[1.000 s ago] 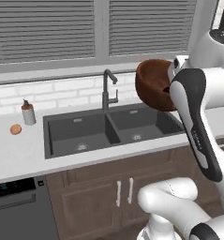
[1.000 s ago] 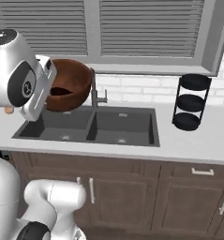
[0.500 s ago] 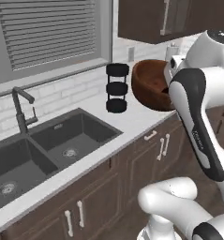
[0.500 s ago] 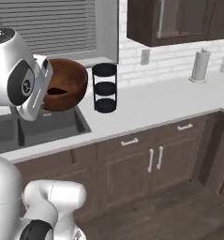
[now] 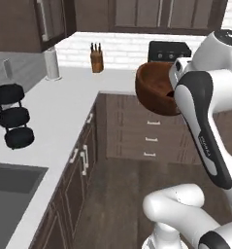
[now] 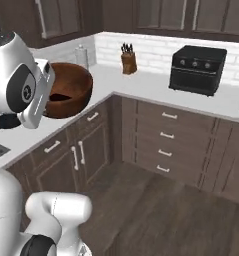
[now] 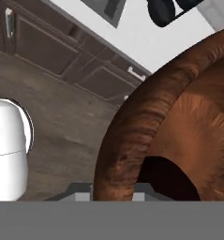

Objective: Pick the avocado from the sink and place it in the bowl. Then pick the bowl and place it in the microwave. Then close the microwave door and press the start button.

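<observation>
Up off the counter (image 6: 98, 82) in mid-carry, bowl (image 5: 156, 90) pinched by its rim in narrow fingers, dark avocado (image 7: 172, 180) riding inside, so next up: finding the microwave and sliding it in level.

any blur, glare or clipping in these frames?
Left base view: soft, flat light, no glare; bowl sharp enough. Right base view: same even light, bowl interior in shadow. Hand view: bowl close up, cropped by the frame, its bottom dark.
</observation>
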Motion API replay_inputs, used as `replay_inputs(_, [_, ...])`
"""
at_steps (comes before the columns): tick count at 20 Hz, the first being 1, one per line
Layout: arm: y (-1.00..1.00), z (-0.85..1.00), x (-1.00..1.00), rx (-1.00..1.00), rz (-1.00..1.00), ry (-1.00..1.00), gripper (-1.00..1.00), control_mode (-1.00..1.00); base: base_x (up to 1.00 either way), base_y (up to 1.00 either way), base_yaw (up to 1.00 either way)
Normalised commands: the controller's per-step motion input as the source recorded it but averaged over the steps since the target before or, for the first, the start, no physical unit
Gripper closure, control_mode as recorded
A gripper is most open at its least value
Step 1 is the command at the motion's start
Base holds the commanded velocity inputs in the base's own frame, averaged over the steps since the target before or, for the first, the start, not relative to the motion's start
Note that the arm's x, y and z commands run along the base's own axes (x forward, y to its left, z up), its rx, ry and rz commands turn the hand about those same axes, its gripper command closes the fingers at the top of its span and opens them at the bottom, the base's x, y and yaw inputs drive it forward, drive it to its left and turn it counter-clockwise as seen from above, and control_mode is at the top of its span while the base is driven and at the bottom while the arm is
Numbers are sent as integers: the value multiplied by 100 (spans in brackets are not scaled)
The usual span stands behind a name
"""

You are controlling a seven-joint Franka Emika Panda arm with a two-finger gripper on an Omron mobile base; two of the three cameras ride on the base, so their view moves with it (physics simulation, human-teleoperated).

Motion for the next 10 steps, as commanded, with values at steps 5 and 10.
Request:
replay_inputs(5, [0,0,0,0,0,0,100,100,0,0,-100])
replay_inputs(10, [0,0,0,0,0,0,100,100,0,0,-100])
